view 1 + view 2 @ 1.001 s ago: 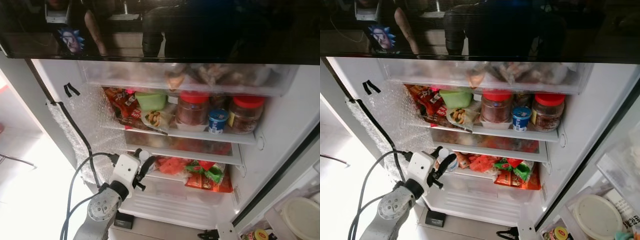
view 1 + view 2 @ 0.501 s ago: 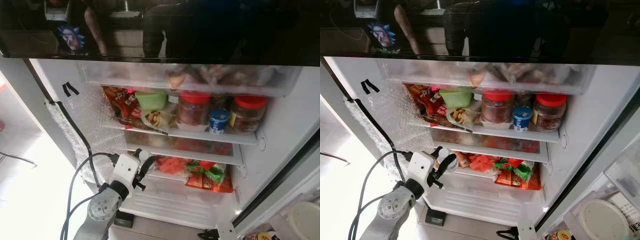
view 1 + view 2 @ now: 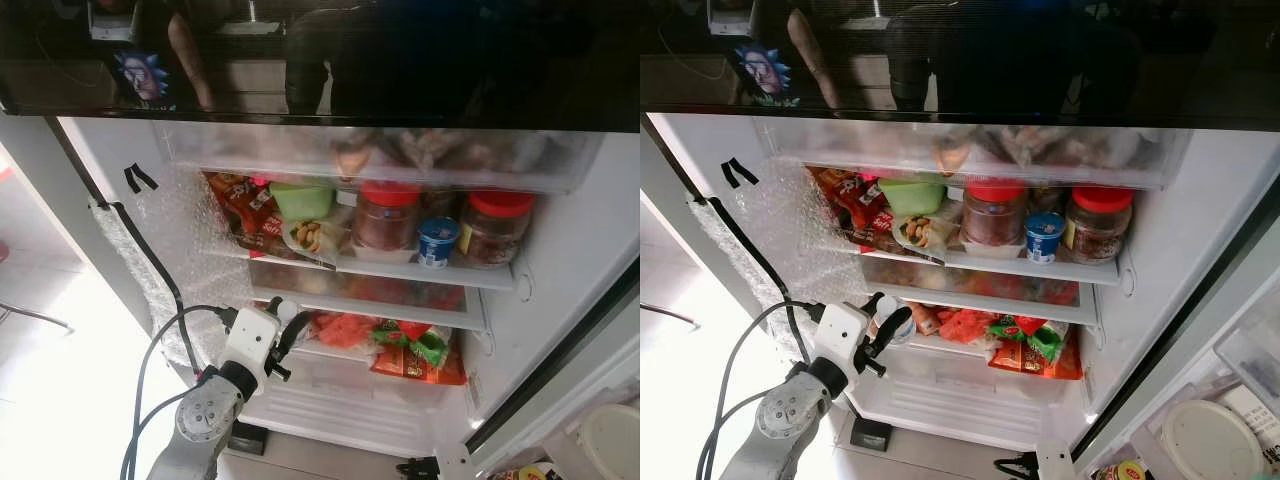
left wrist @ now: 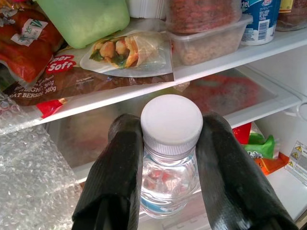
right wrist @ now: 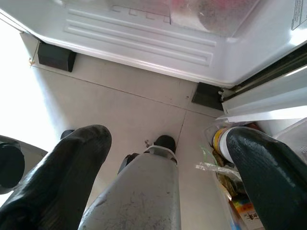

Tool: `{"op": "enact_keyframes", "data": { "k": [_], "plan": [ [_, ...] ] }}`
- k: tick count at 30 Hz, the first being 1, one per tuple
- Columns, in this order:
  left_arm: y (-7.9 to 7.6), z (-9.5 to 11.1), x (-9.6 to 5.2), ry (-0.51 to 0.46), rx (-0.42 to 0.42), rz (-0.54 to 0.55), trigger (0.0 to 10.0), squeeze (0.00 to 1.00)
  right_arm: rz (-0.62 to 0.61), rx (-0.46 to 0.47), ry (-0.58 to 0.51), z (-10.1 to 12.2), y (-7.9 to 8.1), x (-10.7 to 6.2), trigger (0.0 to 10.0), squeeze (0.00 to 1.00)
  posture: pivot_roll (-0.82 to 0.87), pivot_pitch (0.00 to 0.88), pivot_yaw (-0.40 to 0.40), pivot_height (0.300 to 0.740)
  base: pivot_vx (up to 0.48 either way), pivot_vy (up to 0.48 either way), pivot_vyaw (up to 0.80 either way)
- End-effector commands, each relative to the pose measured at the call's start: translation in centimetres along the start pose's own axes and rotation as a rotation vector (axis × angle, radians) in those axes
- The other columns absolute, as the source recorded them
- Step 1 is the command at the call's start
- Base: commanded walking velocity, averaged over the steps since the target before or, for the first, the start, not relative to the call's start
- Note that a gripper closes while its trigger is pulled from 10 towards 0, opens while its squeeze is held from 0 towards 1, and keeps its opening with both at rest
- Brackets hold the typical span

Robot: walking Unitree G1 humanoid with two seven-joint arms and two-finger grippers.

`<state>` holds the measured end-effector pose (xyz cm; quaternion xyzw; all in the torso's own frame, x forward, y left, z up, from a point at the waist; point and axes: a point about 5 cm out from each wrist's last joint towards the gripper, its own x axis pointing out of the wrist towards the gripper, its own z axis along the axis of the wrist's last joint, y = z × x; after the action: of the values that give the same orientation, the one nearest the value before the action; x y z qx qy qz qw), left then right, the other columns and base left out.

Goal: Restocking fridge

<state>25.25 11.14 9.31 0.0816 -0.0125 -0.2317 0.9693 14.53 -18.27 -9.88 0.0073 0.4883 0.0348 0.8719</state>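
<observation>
One water bottle [image 4: 170,158] is pinched by its neck in the left hand [image 4: 168,163], right in front of the open fridge [image 3: 560,250], not on a shelf yet. Lots of food is already inside. Down low, the right hand [image 5: 163,158] hangs spread wide

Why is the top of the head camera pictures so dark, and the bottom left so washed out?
In the eye views the glossy black fridge panel mirrors the room, so it reads dark with faint reflections; the floor at lower left is overexposed to near white. The left wrist view is evenly lit and sharp: the left gripper clamps a water bottle.
</observation>
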Motion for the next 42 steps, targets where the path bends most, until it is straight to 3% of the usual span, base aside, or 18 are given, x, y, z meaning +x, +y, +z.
{"op": "enact_keyframes", "data": {
  "k": [1,7,29,42],
  "plan": [
    [0.41,0.64,0.10,-0.024,0.004,0.018,10.0,0.00,0.006,0.013,0.002,-0.21,0.18,-0.02,10.0,0.00,0.00,0.000,0.042,0.740,0.000,0.000,-0.44],
    [0.35,0.64,0.10,-0.025,0.003,0.018,10.0,0.00,0.009,0.012,0.003,-0.25,0.18,-0.03,10.0,0.00,-0.01,0.000,0.041,0.740,0.000,0.000,-0.54],
    [0.42,0.64,0.12,-0.026,0.005,0.030,10.0,0.00,0.001,-0.040,0.006,-0.20,0.07,-0.04,10.0,0.00,-0.01,0.004,0.041,0.740,0.000,0.000,0.00],
    [0.33,0.62,0.15,-0.027,0.005,0.042,10.0,0.00,0.018,-0.072,0.009,-0.21,0.01,-0.07,10.0,0.00,0.00,0.009,0.035,0.652,0.000,0.000,0.00]
  ]
}}
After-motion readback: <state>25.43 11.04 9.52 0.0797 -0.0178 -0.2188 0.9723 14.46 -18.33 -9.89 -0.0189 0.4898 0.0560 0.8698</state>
